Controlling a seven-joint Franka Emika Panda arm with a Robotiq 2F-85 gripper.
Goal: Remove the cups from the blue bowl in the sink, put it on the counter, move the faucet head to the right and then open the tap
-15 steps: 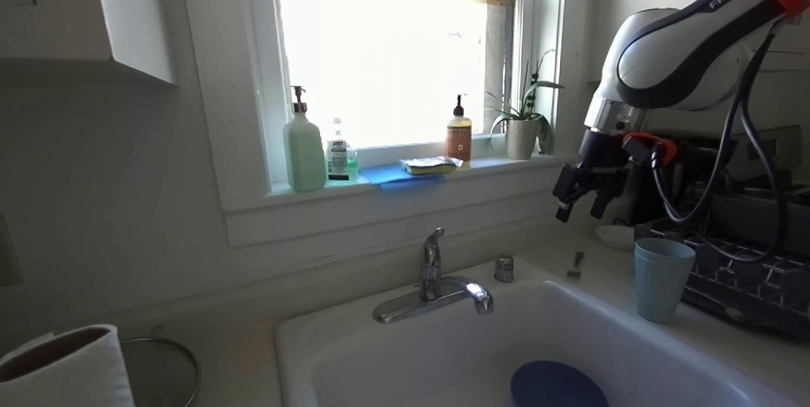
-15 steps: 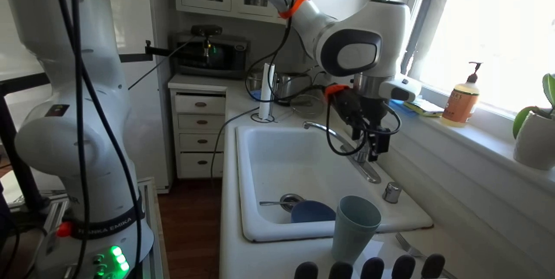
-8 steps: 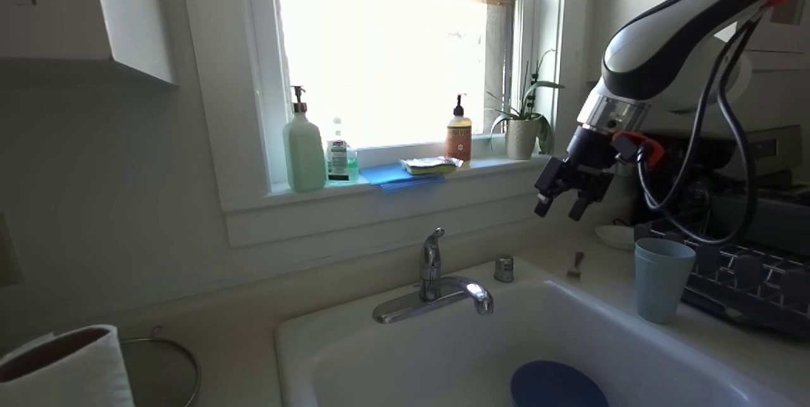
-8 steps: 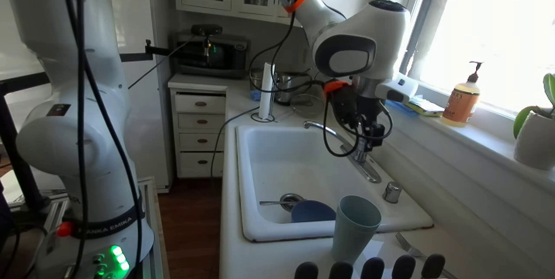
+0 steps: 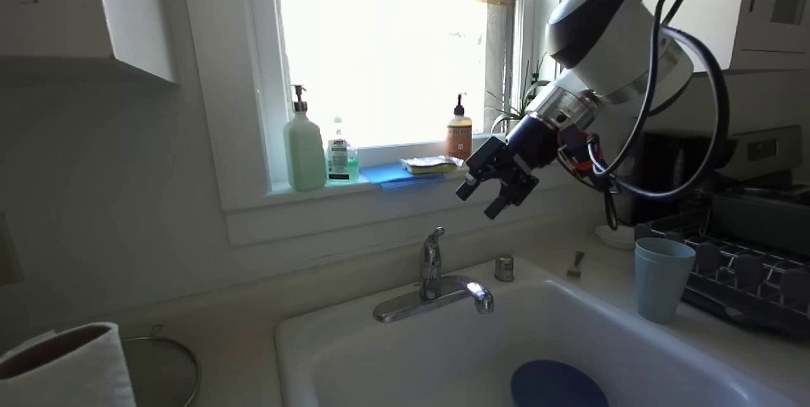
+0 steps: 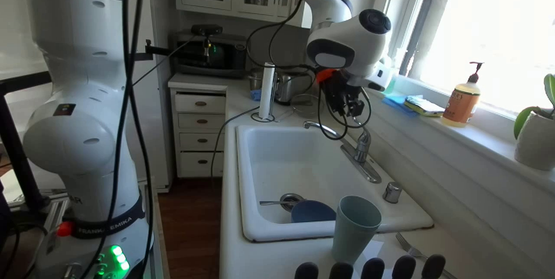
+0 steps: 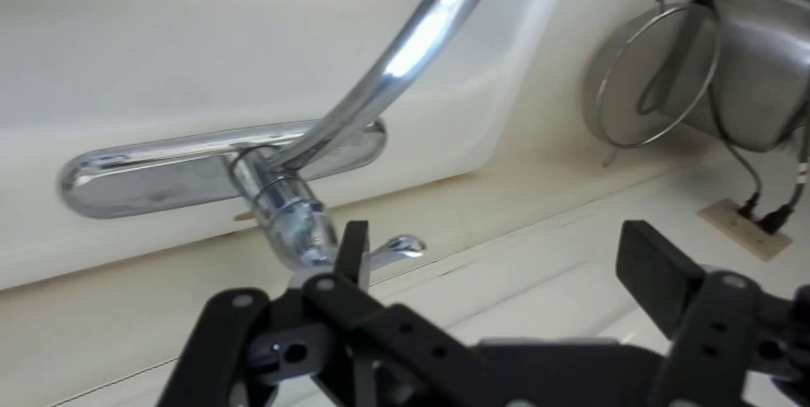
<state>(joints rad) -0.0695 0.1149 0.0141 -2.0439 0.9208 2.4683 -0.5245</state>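
Observation:
The chrome faucet (image 5: 430, 271) stands at the sink's back rim. Its curved spout (image 7: 411, 59) and lever handle (image 7: 405, 246) show in the wrist view. My gripper (image 5: 479, 201) is open and empty, tilted, above and apart from the faucet. In the wrist view the lever tip shows between the spread fingers of the gripper (image 7: 497, 255), beyond the left finger, which hides part of it. The blue bowl (image 6: 312, 211) lies in the sink (image 6: 282, 153) with no cup visible in it. A pale blue cup (image 5: 661, 283), perhaps a stack, stands upright on the counter (image 6: 282, 255).
A windowsill holds soap bottles (image 5: 459, 138), a sponge (image 5: 431, 165) and a plant pot (image 6: 535, 140). A dish rack (image 5: 753, 274) stands beside the cup. A fork (image 6: 412, 246) lies on the counter. A paper towel roll (image 6: 266, 92) stands past the sink. Cables (image 5: 696, 173) hang by the wrist.
The arm has swung along the window wall, away from the dish rack side, and the gripper has tilted more. It has also risen slightly. The cup, bowl and faucet have not moved.

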